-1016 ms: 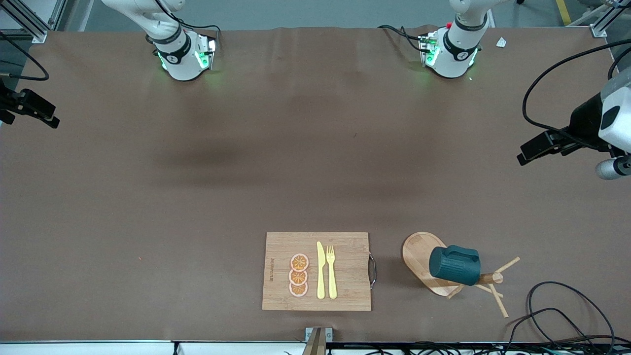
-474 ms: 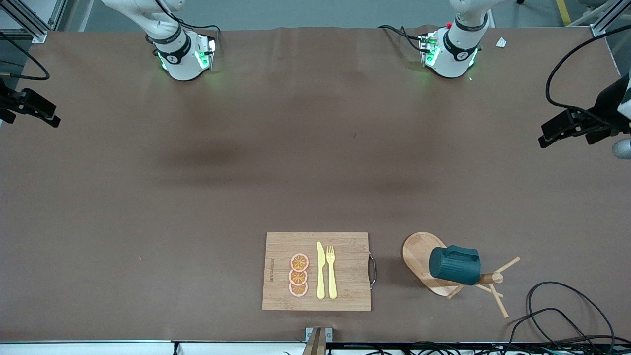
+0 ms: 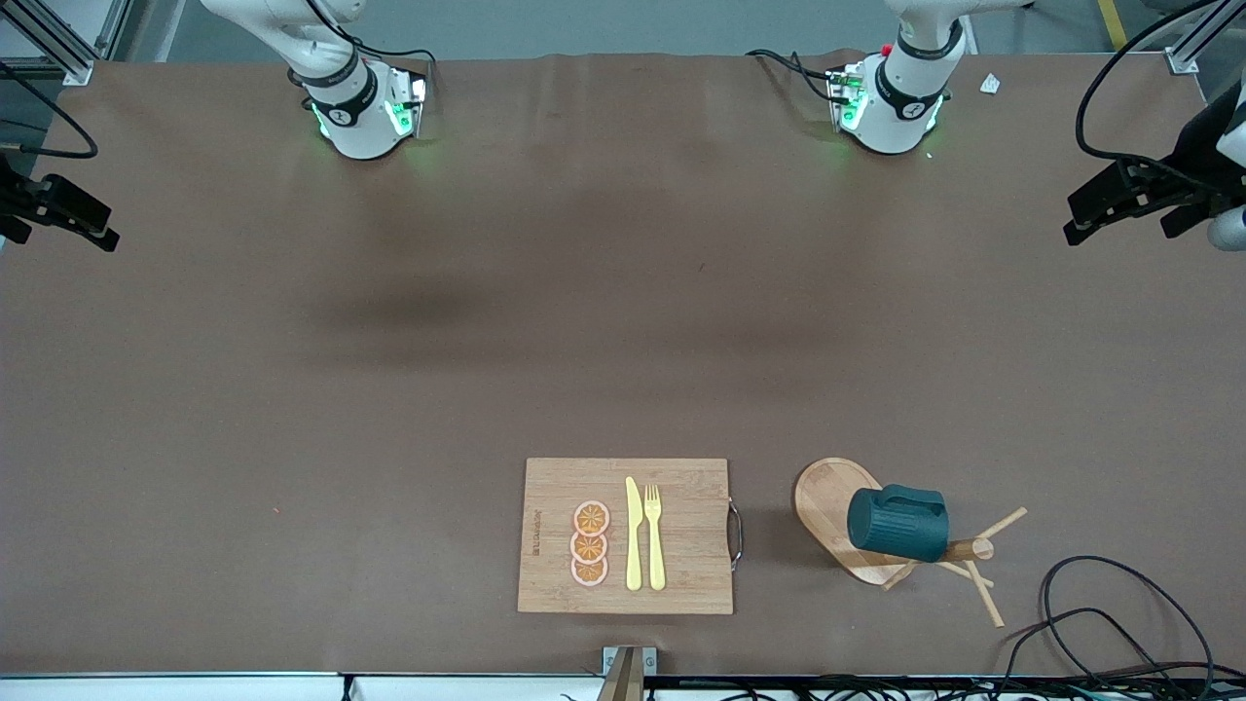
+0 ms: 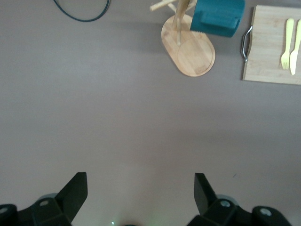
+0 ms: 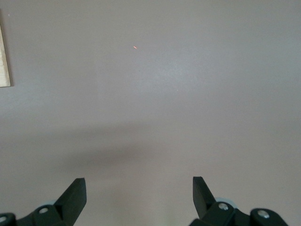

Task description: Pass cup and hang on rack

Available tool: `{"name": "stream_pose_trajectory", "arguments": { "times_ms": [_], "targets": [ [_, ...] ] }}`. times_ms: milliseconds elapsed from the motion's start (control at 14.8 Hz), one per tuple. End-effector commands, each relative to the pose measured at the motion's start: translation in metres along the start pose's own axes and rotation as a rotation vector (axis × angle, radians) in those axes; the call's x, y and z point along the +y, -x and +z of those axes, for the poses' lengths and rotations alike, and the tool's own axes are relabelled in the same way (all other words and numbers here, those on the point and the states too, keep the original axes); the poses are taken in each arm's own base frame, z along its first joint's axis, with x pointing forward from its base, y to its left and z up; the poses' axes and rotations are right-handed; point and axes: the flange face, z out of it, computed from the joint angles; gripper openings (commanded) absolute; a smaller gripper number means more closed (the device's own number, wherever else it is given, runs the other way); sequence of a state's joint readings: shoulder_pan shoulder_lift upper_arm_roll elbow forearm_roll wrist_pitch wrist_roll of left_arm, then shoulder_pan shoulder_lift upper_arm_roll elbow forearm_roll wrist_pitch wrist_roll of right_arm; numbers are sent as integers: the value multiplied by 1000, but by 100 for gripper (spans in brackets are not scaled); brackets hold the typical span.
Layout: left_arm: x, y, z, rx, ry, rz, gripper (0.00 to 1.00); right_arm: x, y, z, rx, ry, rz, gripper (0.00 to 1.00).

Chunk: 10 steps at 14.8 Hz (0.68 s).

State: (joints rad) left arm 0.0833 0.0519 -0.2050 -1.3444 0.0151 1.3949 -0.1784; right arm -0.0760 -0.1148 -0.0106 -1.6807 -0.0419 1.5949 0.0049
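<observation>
The brown worktop (image 3: 389, 389) fills the frame. At lower centre lies a bamboo cutting board (image 3: 681, 487). Lower right stands the rack (image 3: 827, 501), the cup (image 3: 896, 524) hanging on it. The left gripper (image 3: 1119, 204) hovers at the upper right edge, the right gripper (image 3: 73, 219) at the upper left edge, both with fingers spread wide, holding nothing.

My left tool (image 4: 140, 188) hangs open over bare bench (image 4: 117, 117). The cup (image 4: 218, 18) hangs on the rack (image 4: 188, 49), just beside the cutting board (image 4: 265, 52) bearing a fork (image 4: 286, 42) and knife (image 4: 296, 44).
</observation>
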Motion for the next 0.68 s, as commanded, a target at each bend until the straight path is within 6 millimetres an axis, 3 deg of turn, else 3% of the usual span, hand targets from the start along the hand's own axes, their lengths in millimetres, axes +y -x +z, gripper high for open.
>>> {"name": "stream_pose_trajectory", "arguments": {
  "times_ms": [0,203,610],
  "targets": [
    [-6,22,3,-18,18,6,100,-1,-2,-3,-4,-5,-10,100],
    [15,42,14,-33,10,36,100,-1,-2,-3,-4,-5,-10,100],
    [8,48,22,-48,5,52,100,1,-1,-2,-14,-10,-4,100]
  ]
}}
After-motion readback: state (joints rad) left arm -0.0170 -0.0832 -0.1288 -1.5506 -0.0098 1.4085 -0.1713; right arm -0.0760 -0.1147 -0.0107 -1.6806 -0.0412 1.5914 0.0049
